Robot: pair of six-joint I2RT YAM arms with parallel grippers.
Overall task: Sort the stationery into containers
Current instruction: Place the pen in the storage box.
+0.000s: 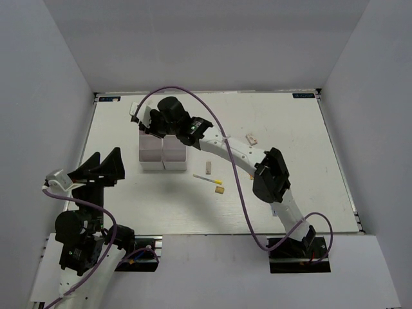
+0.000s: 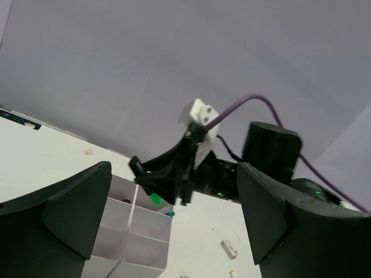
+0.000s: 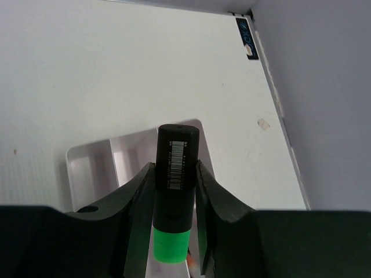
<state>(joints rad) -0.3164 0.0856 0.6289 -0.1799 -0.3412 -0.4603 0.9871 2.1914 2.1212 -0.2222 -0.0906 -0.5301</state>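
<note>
right wrist: right gripper (image 3: 175,194) grips the green-capped highlighter (image 3: 178,152) over the organizer box (image 3: 87,157); left gripper (image 2: 174,200) gapes.

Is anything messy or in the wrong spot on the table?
A little. A pen and three small beige blocks lie loose on the table, outside the white box. Nothing looks spilled or broken.
</note>
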